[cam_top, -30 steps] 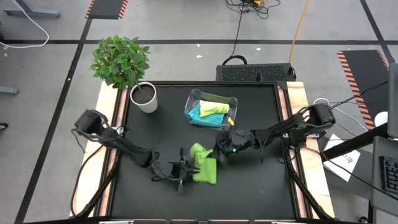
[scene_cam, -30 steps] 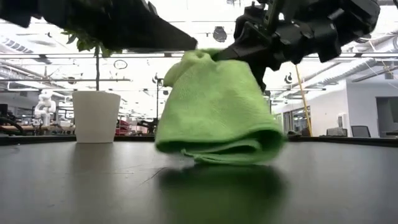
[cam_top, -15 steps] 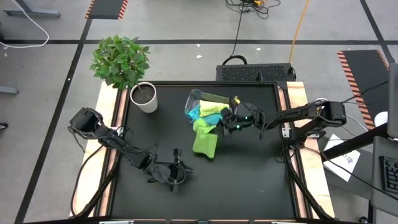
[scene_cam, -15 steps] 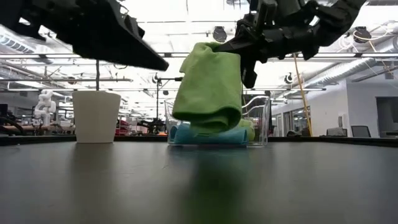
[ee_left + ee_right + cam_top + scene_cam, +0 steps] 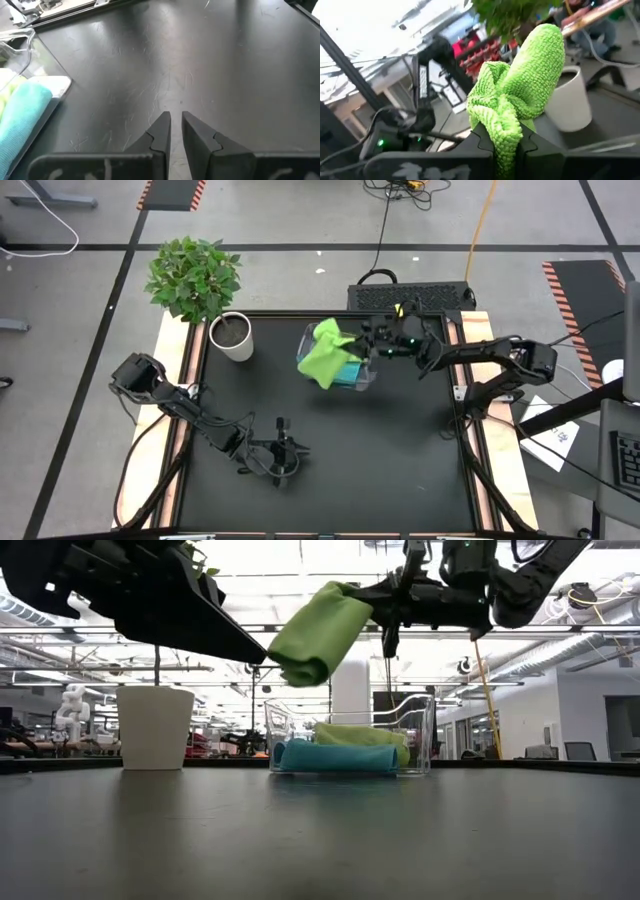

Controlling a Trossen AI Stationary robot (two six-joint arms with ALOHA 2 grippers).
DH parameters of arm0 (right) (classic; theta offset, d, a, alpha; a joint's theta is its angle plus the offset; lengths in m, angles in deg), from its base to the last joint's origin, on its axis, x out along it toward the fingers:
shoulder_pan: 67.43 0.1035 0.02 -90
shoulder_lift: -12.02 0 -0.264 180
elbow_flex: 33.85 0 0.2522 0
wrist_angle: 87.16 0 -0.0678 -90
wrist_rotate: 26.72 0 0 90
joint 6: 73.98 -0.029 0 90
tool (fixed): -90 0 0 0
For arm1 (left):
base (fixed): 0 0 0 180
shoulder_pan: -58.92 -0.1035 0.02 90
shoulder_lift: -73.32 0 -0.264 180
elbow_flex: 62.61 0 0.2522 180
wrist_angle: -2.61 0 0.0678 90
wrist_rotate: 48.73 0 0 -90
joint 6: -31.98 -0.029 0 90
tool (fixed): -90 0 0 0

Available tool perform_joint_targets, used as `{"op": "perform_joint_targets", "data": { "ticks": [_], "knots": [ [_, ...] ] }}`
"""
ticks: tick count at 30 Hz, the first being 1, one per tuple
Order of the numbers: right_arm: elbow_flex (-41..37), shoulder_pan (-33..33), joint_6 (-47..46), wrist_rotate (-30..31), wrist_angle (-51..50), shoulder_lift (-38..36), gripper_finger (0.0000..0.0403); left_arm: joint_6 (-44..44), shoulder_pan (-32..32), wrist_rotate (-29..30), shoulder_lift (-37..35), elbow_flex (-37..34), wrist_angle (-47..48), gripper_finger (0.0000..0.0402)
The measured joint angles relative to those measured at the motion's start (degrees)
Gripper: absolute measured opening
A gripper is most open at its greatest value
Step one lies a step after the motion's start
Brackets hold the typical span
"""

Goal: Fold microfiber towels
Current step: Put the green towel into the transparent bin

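Observation:
The folded bright green towel (image 5: 322, 358) hangs in the air over the clear bin (image 5: 372, 376) at the table's far middle. My right gripper (image 5: 356, 345) is shut on it. A turquoise towel (image 5: 335, 757) and a pale yellow-green towel (image 5: 362, 734) lie folded in the bin, the pale one on top of the turquoise one. My left gripper (image 5: 295, 448) hovers low over bare table near the front, left of centre. Its fingers (image 5: 160, 132) stand a narrow gap apart with nothing between them. My right gripper pinches a bunched, many-layered end of the green towel (image 5: 504, 127) between its two fingers. The fingers reach in about level from the table's right side. The rest of the towel (image 5: 312, 638) sticks out past the fingertips toward the left and droops a little, lifted clear above the bin.
A white pot (image 5: 232, 337) with a leafy plant stands at the far left corner of the black table top. The bin's clear wall (image 5: 31, 47) shows at the edge of the left wrist view. Bare table lies across the middle and the near right.
My right gripper has carried the green towel from the table's middle toward the far edge and upward, tipping from a downward slant to about level. The towel, whose lower fold rested on the table, is now lifted clear and swung out over the bin.

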Motion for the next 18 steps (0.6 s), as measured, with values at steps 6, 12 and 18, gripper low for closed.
{"op": "perform_joint_targets", "data": {
  "ticks": [6,12,18],
  "knots": [
    [1.98,-5.0,-1.73,0.78,0.89,0.02,0.0004,-0.58,0.0,0.02,0.0,0.0,0.03,0.0049],
    [5.58,-8.9,-3.99,6.51,4.37,-0.09,0.0004,-3.23,0.0,0.02,0.0,0.0,0.02,0.0049],
    [5.86,-8.07,-4.52,13.79,2.69,0.4,0.0004,-4.93,0.11,0.02,0.01,0.0,1.39,0.0049]
  ]
}}
